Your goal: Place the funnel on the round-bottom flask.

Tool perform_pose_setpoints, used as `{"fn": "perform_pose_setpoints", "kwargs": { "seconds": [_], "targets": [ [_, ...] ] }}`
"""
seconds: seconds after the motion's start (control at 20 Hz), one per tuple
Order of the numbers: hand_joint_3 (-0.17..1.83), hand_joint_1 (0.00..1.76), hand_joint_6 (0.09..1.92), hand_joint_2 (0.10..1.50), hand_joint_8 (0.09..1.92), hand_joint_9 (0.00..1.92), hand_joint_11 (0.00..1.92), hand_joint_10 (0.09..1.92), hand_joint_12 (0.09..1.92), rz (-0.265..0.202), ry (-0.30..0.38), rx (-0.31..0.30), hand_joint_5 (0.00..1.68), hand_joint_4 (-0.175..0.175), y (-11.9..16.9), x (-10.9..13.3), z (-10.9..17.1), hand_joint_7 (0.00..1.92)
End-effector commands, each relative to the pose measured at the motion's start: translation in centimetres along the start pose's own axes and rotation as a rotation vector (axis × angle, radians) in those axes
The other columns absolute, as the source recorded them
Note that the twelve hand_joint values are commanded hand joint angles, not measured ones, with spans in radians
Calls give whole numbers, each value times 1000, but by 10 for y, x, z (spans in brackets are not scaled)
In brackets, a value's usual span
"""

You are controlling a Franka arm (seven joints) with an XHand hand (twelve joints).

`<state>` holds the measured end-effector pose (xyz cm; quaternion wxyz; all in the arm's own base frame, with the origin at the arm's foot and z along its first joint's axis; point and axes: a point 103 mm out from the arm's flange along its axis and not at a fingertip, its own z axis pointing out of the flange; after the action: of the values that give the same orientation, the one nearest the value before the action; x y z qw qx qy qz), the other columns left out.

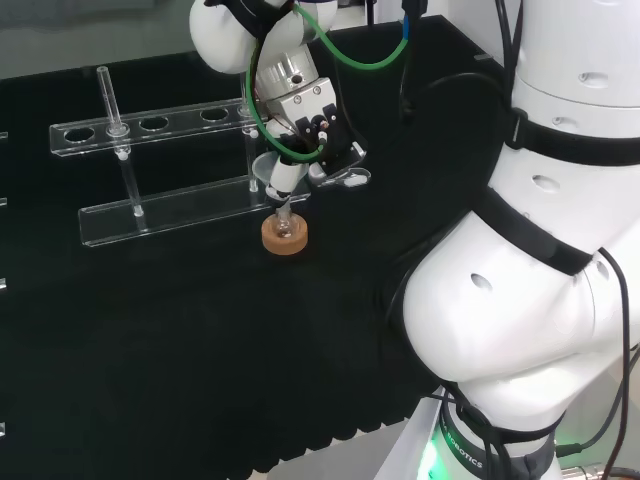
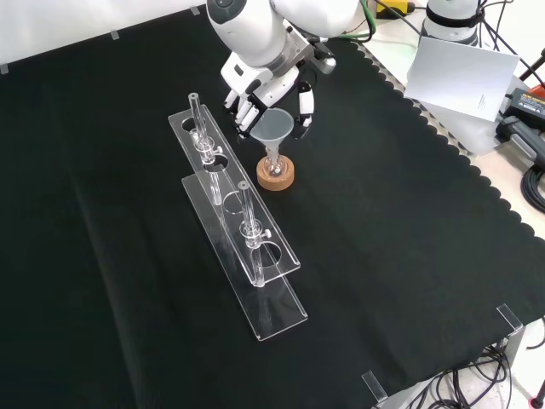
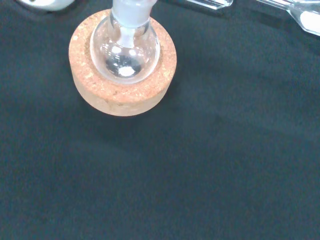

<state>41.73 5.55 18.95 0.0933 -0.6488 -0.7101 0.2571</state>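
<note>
Black and white hand (image 2: 266, 95) curled around rim of clear cone-shaped funnel (image 2: 272, 128); stem entering neck of small clear glass round-bottom flask (image 3: 125, 50) seated in round cork ring stand (image 2: 276, 175). Keep stem vertical, lower until seated, then release without tilting.

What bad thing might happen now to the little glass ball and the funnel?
The funnel sits in the round-bottom flask, with the hand close around its rim. If the fingers catch the rim while leaving, the funnel might tip. The flask only rests in its cork ring, so a knock could topple both.
</note>
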Motion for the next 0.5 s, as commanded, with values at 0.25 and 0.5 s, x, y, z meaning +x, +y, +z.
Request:
{"fn": "perform_pose_setpoints", "kwargs": {
  "seconds": [0.25,0.5],
  "targets": [
    [540,706,396,680,804,596,262,687,1414,9,-16,18,320,-74,-4,2,4,252],
    [524,692,234,673,785,503,234,722,1423,9,-20,2,289,-78,-2,3,2,154]
  ]
}}
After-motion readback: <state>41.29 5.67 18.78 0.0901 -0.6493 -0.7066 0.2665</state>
